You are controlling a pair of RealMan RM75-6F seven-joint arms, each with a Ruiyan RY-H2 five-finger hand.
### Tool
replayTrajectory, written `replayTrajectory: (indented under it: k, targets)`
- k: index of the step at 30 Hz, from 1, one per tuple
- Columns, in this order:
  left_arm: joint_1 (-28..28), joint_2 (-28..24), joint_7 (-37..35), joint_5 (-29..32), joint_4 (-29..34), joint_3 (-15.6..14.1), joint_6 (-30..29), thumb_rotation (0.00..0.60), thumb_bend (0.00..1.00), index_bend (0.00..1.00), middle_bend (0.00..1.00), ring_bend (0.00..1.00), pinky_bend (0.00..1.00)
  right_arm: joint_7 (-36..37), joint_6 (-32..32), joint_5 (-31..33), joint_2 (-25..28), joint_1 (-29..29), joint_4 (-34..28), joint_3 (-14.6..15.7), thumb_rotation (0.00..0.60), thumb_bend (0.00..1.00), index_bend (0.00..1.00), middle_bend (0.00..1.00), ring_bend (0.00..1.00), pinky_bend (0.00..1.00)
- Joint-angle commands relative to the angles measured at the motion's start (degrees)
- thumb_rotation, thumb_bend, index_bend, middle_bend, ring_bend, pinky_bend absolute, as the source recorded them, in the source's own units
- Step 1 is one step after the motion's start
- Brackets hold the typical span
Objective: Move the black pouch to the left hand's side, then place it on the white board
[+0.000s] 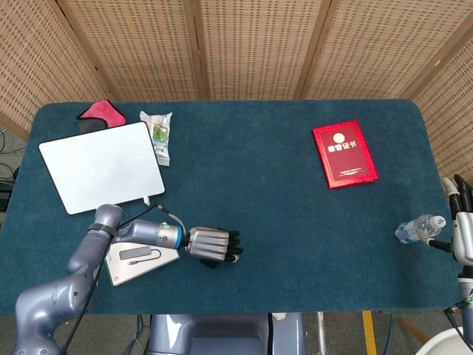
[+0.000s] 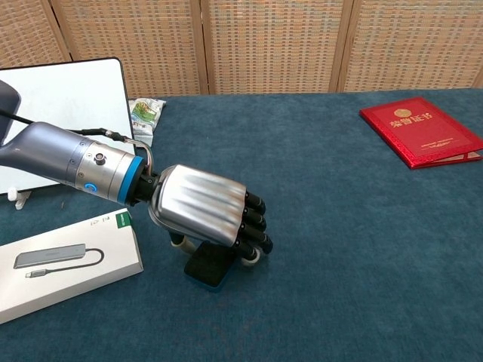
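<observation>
The black pouch [image 2: 207, 266] lies flat on the blue table near the front edge, mostly covered by my left hand [image 2: 205, 210]. That hand's fingers [image 2: 255, 222] curl down over the pouch's right edge and the thumb comes in from the left, so it grips the pouch against the cloth. From the head camera the left hand [image 1: 212, 245] hides the pouch. The white board [image 1: 102, 166] lies at the back left, away from the hand. My right hand [image 1: 463, 231] stays at the table's right edge with its fingers apart and nothing in them.
A white box [image 2: 64, 264] printed with an adapter lies just left of the left hand. A snack packet [image 1: 159, 133] and a pink cloth [image 1: 96, 112] sit by the board. A red booklet [image 1: 344, 154] is at the back right; a small bottle [image 1: 417, 228] lies next to the right hand.
</observation>
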State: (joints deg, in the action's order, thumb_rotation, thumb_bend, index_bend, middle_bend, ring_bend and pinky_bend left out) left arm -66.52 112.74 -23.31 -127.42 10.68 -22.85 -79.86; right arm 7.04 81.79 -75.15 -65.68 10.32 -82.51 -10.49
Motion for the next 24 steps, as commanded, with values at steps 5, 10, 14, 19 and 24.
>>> replayTrajectory:
  k: [5, 10, 14, 19, 24]
  targets:
    - [0.33, 0.4, 0.78, 1.05, -1.09, -1.31, -0.47, 0.6, 0.3, 0.72, 0.44, 0.45, 0.36, 0.18, -0.37, -0.07, 0.08, -0.08, 0.02, -0.16, 0.6, 0.0, 0.0, 0.0, 0.0, 0.0]
    - [-0.24, -1.19, 2.34, 3.07, -1.77, -0.64, -2.35, 0.6, 0.31, 0.73, 0.44, 0.46, 0.36, 0.2, -0.96, -0.09, 0.27, -0.09, -0.21, -0.17, 0.6, 0.0, 0.0, 0.0, 0.0, 0.0]
    - [-0.8, -5.24, 5.06, 5.38, -1.56, 0.62, -3.99, 0.6, 0.3, 0.73, 0.44, 0.46, 0.37, 0.2, -1.49, -0.51, 0.6, -0.05, -0.73, 0.04, 0.6, 0.0, 0.0, 0.0, 0.0, 0.0]
    - [0.99, -11.53, 8.98, 8.78, 1.33, 2.5, -4.39, 0.6, 0.3, 0.74, 0.44, 0.46, 0.37, 0.47, -1.87, -1.19, 1.12, -0.16, -1.48, 0.41, 0.6, 0.0, 0.0, 0.0, 0.0, 0.0]
    - [7.03, -20.26, 14.35, 12.83, 7.33, 4.14, -4.29, 0.6, 0.31, 0.76, 0.46, 0.48, 0.37, 0.86, -1.67, -2.04, 1.69, -0.41, -2.38, 0.69, 0.6, 0.0, 0.0, 0.0, 0.0, 0.0]
